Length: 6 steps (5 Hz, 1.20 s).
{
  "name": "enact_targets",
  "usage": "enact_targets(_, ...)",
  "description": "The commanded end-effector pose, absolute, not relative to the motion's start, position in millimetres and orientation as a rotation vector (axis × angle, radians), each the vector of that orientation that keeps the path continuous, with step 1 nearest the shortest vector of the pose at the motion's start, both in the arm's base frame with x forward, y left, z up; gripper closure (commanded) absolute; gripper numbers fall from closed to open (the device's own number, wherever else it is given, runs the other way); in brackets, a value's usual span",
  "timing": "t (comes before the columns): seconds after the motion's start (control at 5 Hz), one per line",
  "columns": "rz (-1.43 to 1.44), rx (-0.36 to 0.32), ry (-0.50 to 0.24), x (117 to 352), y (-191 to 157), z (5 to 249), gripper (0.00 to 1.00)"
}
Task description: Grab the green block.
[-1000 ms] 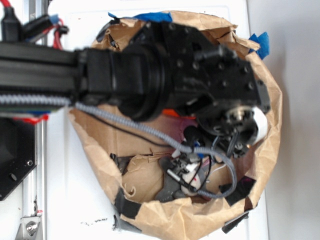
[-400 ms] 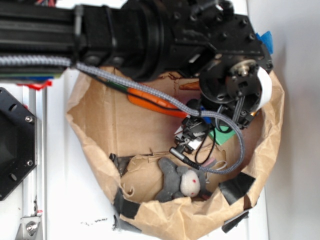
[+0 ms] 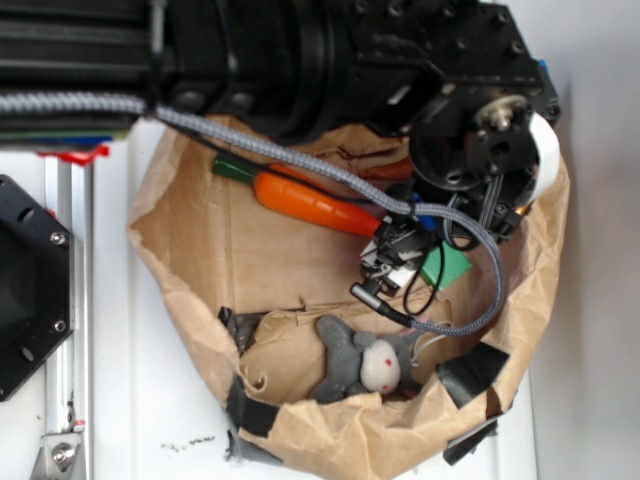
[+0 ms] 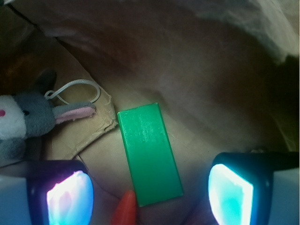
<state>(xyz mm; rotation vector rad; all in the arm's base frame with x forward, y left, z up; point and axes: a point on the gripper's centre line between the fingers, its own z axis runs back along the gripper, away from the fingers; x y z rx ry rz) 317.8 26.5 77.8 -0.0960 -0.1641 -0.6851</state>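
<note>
Both long edges of the green block (image 4: 149, 154) lie clear inside the spread pincer (image 4: 150, 194)

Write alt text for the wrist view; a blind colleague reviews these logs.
A flat green block lies on brown paper between the two glowing fingertips of the open gripper, which hangs above it without touching. A grey plush toy sits at the left, and an orange carrot tip lies beside the block's near end.
</note>
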Motion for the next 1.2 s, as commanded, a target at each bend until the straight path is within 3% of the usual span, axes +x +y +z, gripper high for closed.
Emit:
enact_targets(0.0, -0.680, -0.076, -0.212, 328, 14, 70, 0.00)
enact_targets(0.2, -0.710, -0.085, -0.188, 324, 4, 47, 0.00)
enact_targets(0.6, -0.714, -0.116, -0.165, 330, 4, 38, 0.00)
enact_targets(0.8, -0.672, -0.112, -0.190, 331, 10, 44, 1.00)
enact_targets(1.0, -0.650, -0.095, -0.207, 326, 11, 51, 1.00)
